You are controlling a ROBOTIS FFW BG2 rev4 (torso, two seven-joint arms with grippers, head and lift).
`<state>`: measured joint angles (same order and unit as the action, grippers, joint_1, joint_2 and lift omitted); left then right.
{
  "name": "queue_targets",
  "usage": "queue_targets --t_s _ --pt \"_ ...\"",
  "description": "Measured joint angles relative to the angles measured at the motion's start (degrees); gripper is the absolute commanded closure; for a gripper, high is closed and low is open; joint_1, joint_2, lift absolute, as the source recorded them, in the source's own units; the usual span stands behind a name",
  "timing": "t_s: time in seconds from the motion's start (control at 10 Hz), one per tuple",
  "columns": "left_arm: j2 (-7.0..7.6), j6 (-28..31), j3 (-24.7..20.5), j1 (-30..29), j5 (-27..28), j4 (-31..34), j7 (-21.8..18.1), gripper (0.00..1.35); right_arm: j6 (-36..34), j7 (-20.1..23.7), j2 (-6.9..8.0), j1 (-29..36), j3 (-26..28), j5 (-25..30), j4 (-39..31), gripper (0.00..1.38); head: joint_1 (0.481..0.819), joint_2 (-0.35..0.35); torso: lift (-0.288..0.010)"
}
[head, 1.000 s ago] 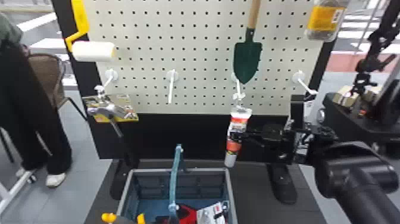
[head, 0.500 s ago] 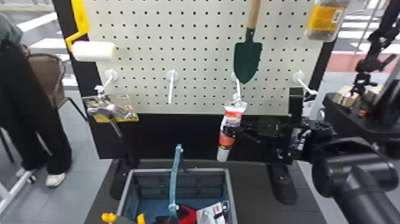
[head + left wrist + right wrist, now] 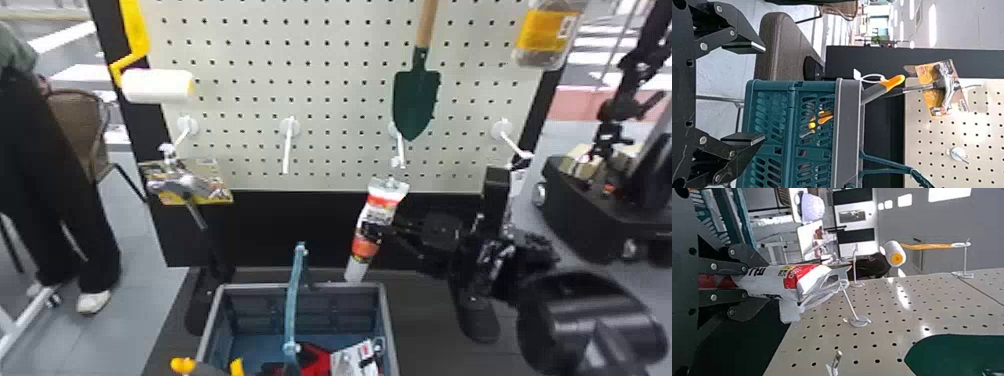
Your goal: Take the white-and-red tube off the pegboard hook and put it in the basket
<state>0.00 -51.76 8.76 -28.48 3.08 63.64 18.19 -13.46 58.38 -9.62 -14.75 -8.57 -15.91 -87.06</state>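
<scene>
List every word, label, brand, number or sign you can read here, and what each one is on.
Nothing can be quoted with certainty.
White-and-red tube: dark lettering, only partly visible.
Card behind the hammer: print too small.
Yellow-labelled container: too small.
White packet in the basket: too small.

Site: reads as a hardware-shop display, possibly staged inside a lab or demo hall; cannot tell which. Shop evidence: upright pegboard (image 3: 240,107) with white hooks (image 3: 401,151), a paint roller (image 3: 157,86), green trowel (image 3: 416,102), hammer (image 3: 949,89) and printed retail card (image 3: 928,74); slatted carry basket (image 3: 847,129) in front. Lab or hall evidence: black wheeled base (image 3: 585,210) bearing a jointed mechanical arm (image 3: 622,107), at the head view's right. Also noted: grey tiled floor (image 3: 140,280), woven chair (image 3: 75,122).
</scene>
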Motion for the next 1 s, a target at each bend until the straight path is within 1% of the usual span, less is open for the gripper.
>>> queue_targets --t_s 0.2,0.4,0.6,1.0 --pt "0.0 0.3 0.3 0.2 0.0 0.0 0.0 0.48 1.7 -1.5 1.61 2.8 -0.2 -3.7 0.7 1.08 0.549 0.0 -0.1" --pt "0.0 0.5 0.5 0.4 0.0 0.0 0.0 0.48 3.1 -3.5 2.7 4.7 -1.0 -8.5 2.1 1.08 0.549 0.0 -0.1" --pt "0.0 0.7 0.6 0.5 -0.1 0.0 0.0 0.48 3.6 -4.2 2.94 5.4 -2.8 -12.5 4.7 1.08 0.549 0.0 -0.1" --pt "0.0 1.0 0.8 0.7 -0.2 0.0 0.0 0.48 4.1 -5.2 2.86 5.0 -9.5 -22.2 11.4 1.08 0.549 0.0 -0.1"
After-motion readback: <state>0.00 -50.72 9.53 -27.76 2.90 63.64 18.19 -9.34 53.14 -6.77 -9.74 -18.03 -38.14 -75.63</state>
